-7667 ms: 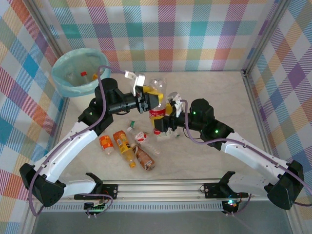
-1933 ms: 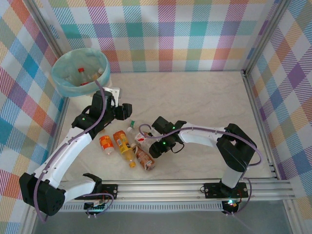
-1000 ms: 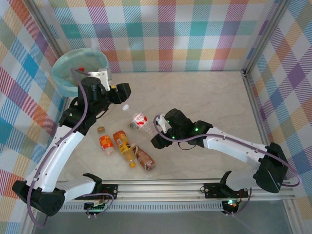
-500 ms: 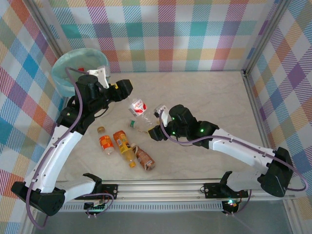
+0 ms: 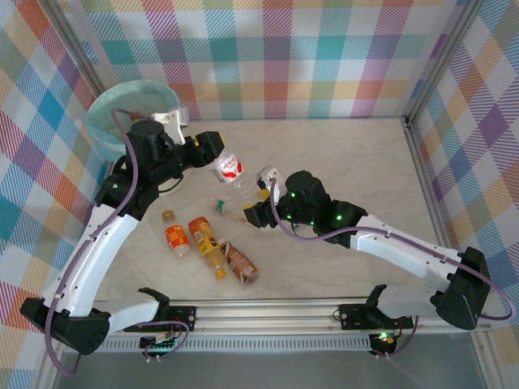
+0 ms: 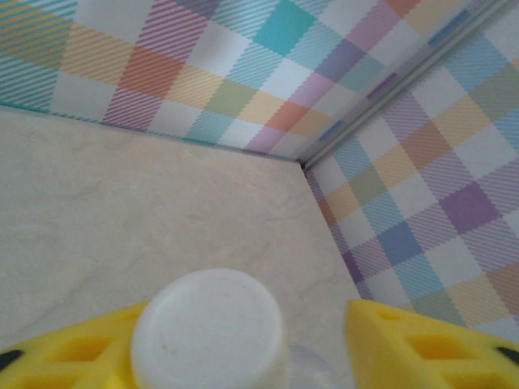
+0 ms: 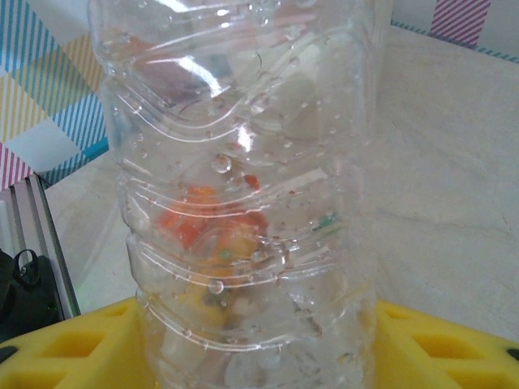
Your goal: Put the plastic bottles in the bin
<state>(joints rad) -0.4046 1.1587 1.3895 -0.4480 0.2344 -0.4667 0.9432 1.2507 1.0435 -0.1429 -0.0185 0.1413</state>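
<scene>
Top external view: a clear, red-labelled bottle [image 5: 231,169] hangs mid-frame above the table [image 5: 357,162], long axis diagonal, white cap [image 6: 209,328] upper left, base lower right. The right gripper [image 5: 251,196] clamps its body; the left gripper [image 5: 212,154] brackets the cap, unclamped. Best closed squarely before release, then on to the bin [image 5: 92,126].

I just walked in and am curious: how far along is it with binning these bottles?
Done: unclear, the bin's inside is hard to see. In hand: the right hand grips one clear bottle, its cap inside the open left hand. Left: at least four bottles lie on the table.
</scene>
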